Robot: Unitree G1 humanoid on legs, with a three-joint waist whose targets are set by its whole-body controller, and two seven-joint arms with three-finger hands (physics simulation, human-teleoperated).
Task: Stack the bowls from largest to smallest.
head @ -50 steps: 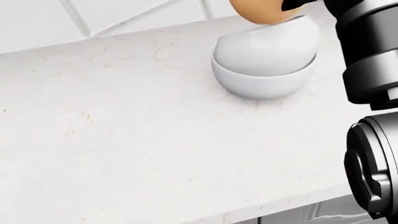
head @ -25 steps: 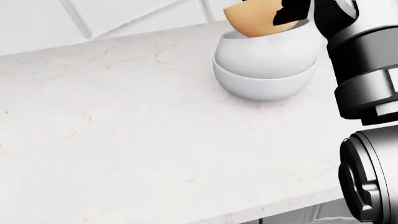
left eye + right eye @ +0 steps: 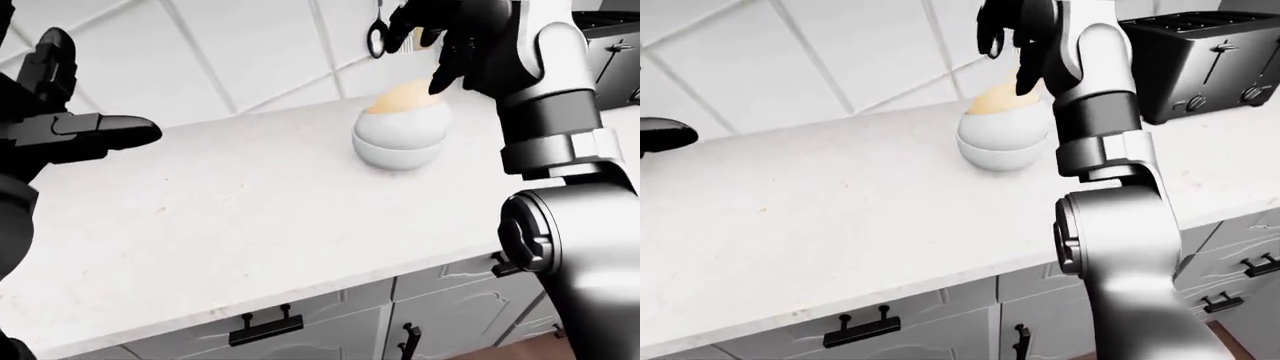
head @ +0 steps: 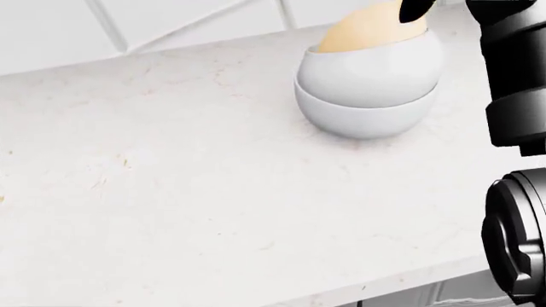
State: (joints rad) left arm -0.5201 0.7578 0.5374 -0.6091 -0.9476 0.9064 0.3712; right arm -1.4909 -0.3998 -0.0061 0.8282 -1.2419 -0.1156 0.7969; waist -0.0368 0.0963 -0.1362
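Two white bowls are nested on the counter: the large one at the bottom, the medium one inside it. A small tan bowl sits in the medium bowl, slightly tilted. My right hand hovers just above the tan bowl with its fingers spread, not touching it. My left hand is open and empty at the left edge of the left-eye view, well away from the stack.
The white stone counter runs along a tiled wall. A black toaster stands right of the stack. A black spoon-like utensil hangs on the wall behind the bowls. Grey cabinet drawers with black handles lie under the counter edge.
The right hand held the tan bowl over the white bowls, set it in, then opened and rose off it. The tan bowl now rests in the stack.
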